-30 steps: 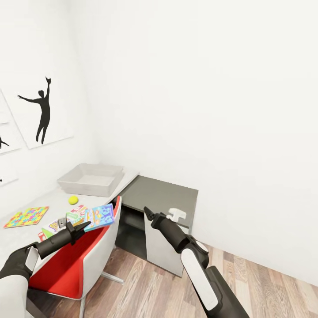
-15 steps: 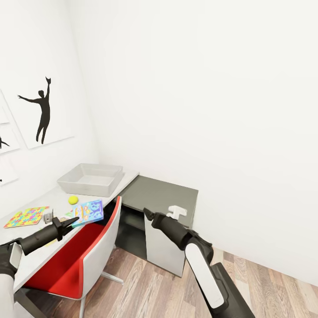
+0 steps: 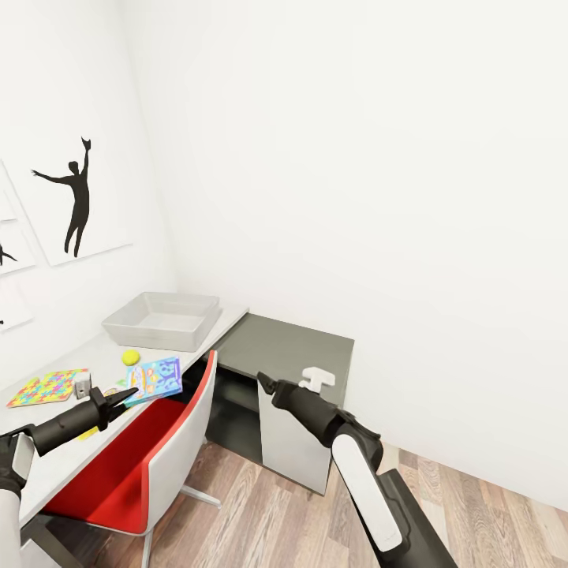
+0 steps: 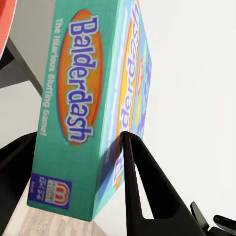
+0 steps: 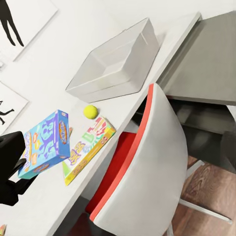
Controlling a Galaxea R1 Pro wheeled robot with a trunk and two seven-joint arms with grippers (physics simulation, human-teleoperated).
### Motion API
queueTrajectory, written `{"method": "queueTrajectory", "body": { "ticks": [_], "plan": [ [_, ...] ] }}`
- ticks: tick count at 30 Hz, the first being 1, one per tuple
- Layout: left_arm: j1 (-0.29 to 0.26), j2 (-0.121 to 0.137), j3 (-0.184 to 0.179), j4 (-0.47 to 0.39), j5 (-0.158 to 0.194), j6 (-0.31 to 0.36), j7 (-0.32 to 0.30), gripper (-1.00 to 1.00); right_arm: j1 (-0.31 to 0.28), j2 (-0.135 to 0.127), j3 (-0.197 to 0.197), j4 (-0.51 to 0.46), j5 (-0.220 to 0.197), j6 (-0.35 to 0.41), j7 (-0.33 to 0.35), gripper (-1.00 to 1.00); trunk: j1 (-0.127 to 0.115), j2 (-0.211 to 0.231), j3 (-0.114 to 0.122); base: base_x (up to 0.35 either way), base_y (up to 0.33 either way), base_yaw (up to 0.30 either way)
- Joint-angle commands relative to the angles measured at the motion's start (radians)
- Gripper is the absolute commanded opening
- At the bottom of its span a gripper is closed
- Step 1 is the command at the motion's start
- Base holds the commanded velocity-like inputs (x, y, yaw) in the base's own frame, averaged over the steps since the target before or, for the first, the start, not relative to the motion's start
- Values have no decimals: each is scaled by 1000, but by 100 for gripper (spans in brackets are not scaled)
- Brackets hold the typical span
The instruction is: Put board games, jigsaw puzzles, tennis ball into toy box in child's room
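"Balderdash" board game (image 4: 83,108), blue and teal, subtitled "The Hilarious Bluffing Game", sits clamped between the left fingers (image 4: 142,182), lifted above the worktop (image 3: 95,355). At 12 o'clock from it lie the tennis ball (image 3: 130,357) and the grey toy box (image 3: 162,319), whose inside looks bare. Right gripper (image 3: 264,383): cannot tell whether its fingers are parted. A jigsaw puzzle (image 3: 46,387) lies at 9 o'clock.
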Motion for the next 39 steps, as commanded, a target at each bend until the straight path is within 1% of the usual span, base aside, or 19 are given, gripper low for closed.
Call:
{"method": "queueTrajectory", "body": {
  "ticks": [1, 5, 15, 21, 24, 33, 39],
  "plan": [
    [-2, -1, 5, -1, -9, 7, -6, -100, 0, 0, 1, -2, -11, 3, -9, 100, 1, -2, -2, 0, 0, 0],
    [-2, -1, 3, -13, -9, 5, -7, -100, 1, 1, 6, -3, -10, 1, -8, 100, 1, -2, -2, 35, 0, 92],
    [-2, -2, 2, -20, -10, 0, -6, -100, 1, 1, 9, -2, -10, 1, -8, 100, 1, -2, -2, 256, 0, 261],
    [-2, -3, 1, -20, -11, -2, -5, -100, 1, 1, 3, -1, -10, 0, -8, 100, 1, -2, -3, 105, -60, 227],
    [-2, -3, 1, -20, -11, -3, -6, -100, 2, 0, 1, -1, -10, -1, -8, 100, 1, -2, -3, 78, -212, 62],
    [-1, -3, 0, -33, -9, -2, -7, -100, 2, 0, 4, -1, -10, -1, -8, 100, 1, -2, -3, 17, -16, 3],
    [-1, -3, 0, -35, -9, -2, -6, -100, 2, 0, 6, -2, -10, -1, -8, 100, 1, -2, -3, 182, -78, 3]
  ]
}}
